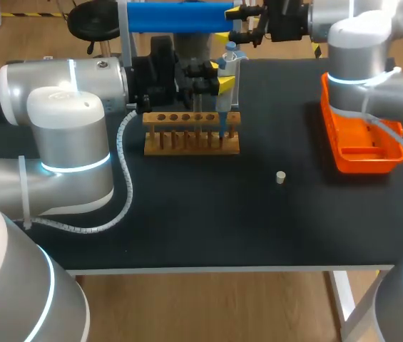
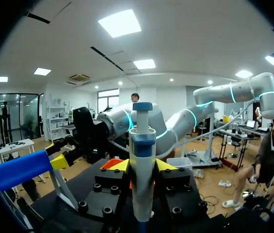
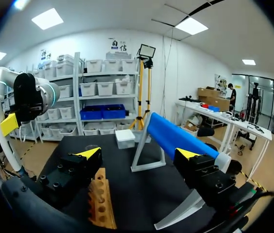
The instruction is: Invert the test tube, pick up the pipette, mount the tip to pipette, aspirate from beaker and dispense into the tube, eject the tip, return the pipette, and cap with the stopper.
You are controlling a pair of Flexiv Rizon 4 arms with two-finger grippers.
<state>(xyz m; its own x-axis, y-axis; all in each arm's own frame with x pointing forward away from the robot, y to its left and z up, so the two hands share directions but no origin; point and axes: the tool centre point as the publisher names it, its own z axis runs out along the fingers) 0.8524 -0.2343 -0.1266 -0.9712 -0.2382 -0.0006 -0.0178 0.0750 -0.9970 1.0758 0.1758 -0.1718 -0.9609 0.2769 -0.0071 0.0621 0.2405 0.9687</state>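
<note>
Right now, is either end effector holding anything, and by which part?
The left end effector holds the pipette by its body, just below the blue collar, clamped from both sides. The right end effector is open and holds nothing.

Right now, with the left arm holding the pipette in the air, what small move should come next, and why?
Probably hold the pipette still while the open right gripper draws back. The left gripper is shut on it, and its blue lower end hangs free in the air, clear of the rack.
</note>
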